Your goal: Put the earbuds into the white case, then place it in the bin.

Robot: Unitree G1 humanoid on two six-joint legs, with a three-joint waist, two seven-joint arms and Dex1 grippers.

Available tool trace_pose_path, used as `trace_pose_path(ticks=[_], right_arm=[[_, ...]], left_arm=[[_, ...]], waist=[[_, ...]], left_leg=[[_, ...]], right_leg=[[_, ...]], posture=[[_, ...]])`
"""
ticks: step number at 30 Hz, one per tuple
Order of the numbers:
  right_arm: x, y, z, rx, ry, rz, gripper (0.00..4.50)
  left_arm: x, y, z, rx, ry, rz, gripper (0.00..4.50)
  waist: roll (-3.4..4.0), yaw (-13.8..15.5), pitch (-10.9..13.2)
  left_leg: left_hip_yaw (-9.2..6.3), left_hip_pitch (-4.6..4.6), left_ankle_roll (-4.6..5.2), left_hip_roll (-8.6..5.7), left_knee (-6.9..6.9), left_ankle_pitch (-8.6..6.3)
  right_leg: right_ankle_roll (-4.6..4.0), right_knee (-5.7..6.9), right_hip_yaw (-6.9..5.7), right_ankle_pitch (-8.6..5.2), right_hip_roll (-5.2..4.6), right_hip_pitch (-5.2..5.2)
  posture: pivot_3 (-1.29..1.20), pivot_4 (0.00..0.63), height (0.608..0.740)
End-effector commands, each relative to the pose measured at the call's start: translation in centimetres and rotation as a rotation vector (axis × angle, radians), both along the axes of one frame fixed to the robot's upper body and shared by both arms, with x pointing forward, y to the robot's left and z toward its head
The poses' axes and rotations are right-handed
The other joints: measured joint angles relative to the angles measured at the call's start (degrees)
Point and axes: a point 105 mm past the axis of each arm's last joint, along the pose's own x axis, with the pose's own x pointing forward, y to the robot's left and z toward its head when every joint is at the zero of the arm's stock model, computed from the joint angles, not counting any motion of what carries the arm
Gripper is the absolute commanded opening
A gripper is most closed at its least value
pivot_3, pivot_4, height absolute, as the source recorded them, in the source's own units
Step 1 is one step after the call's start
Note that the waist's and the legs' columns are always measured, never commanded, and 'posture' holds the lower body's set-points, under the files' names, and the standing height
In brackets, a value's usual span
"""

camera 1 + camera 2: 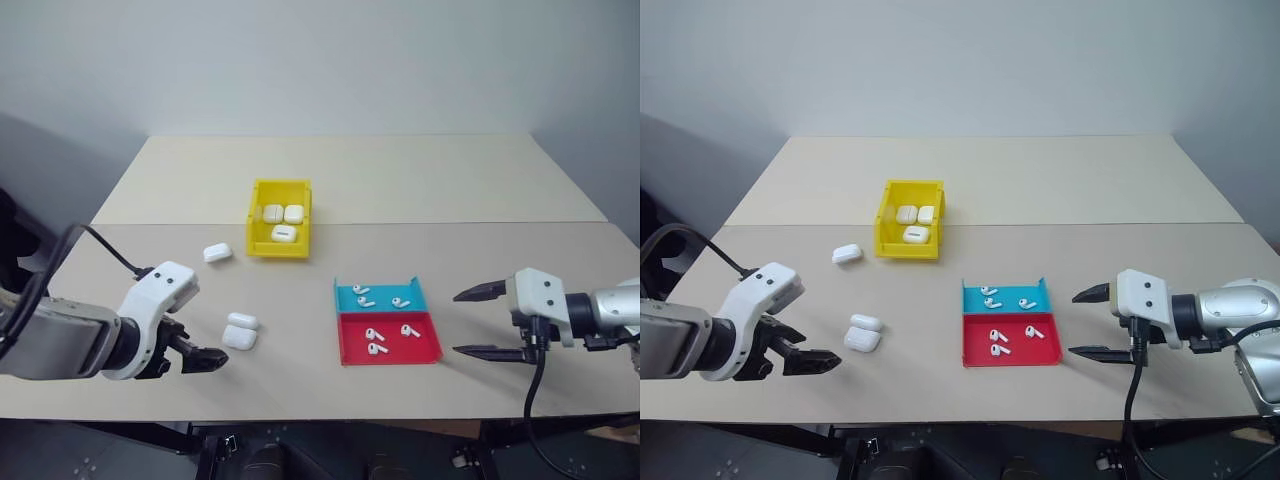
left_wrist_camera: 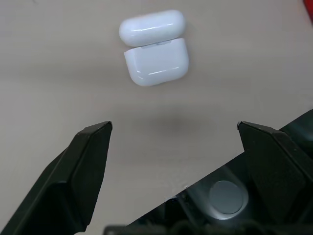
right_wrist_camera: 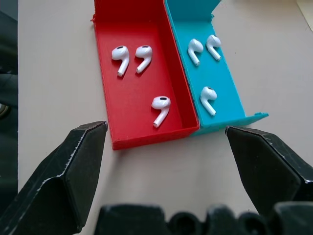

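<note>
Left gripper at lower left of the head view, just above the table, fingers spread wide and holding nothing. Open case lying just right of and above it, lid swung back, apart from the fingertips; in the left wrist view the same case sits beyond the two parted fingers, bare tabletop between.

Right gripper at lower right, released too, one finger above the other, pointing toward the tray and stopping short of it. Tray right of centre, blue half behind, red half in front. Three earbuds in the red half, three more in the blue half; none in a case yet. In the right wrist view, red compartment and blue compartment side by side beyond the open fingers, earbuds lying loose on their floors.

Yellow bin above centre-left, near the seam between the two tabletops, three shut cases inside. One more shut case on the table just left of the bin, not touching it.
</note>
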Motion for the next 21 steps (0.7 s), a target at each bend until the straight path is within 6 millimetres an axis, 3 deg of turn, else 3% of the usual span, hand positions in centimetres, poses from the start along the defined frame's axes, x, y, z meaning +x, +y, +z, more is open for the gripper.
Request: trace_pose_path(ticks=[1, 6, 21], right_arm=[[-0.5, 0.4, 0.8, 0.008, -0.055, -0.005, 4.50], [-1.0, 0.5, 0.1, 0.012, -0.057, -0.030, 4.50], [-1.2, 0.9, -0.4, 0.043, -0.084, -0.089, 4.50]], left_arm=[[0.8, -0.1, 0.2, 0.007, -0.013, 0.012, 4.48], [2.6, -0.8, -0.2, 0.040, -0.020, 0.017, 4.48], [4.7, -1.8, -1.4, 0.077, 0.046, 0.019, 4.48]], waist=[[-0.01, 0.08, 0.00], [-0.07, 0.42, 0.00], [-0.15, 0.04, -0.01]], left_leg=[[0.00, -0.01, 0.01, -0.01, 0.00, -0.01], [-0.03, -0.01, 0.00, -0.02, 0.06, -0.01], [0.00, -0.01, 0.00, -0.04, 0.09, 0.00]], right_leg=[[0.00, -0.02, 0.00, 0.00, 0.00, 0.00], [0.03, 0.00, 0.00, 0.02, -0.01, 0.04], [0.06, 0.00, 0.13, 0.03, -0.02, 0.01]], posture=[[0.00, 0.150, 0.740], [0.00, 0.150, 0.740], [0.00, 0.150, 0.740]])
